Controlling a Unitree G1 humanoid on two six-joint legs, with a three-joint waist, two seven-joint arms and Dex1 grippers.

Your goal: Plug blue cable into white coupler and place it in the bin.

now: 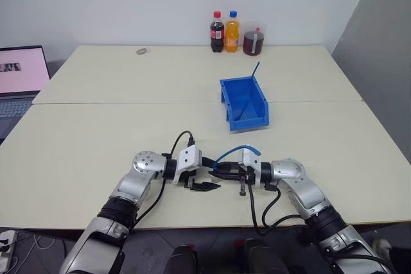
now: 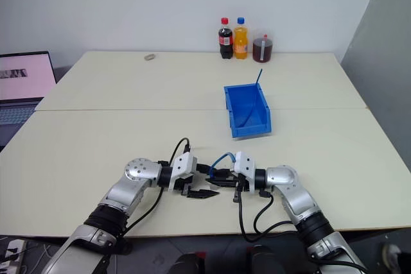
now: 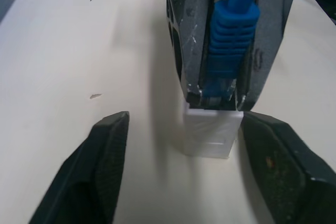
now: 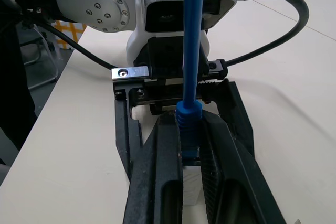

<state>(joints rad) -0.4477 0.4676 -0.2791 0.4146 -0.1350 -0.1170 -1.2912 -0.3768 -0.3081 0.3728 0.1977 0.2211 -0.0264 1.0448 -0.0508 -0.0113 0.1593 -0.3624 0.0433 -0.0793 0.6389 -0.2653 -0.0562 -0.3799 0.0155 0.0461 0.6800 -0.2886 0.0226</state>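
left gripper [image 1: 204, 181] spread wide at the near table [image 1: 96, 152] edge, fingers either side of the white coupler [image 3: 211, 132]; right gripper [image 1: 223, 172] pinching the blue cable [image 4: 190, 66], plug seated in that coupler. farther back, the bin [image 1: 244, 102] standing well apart

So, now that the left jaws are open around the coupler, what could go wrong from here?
1. The white coupler hangs only on the plug of the blue cable, which the right gripper pinches. If the plug is not fully seated, the coupler may drop during the carry.
2. The open left gripper sits close beside the coupler; pulling back carelessly might knock it.
3. The bin already holds another blue cable, which may hinder placing.
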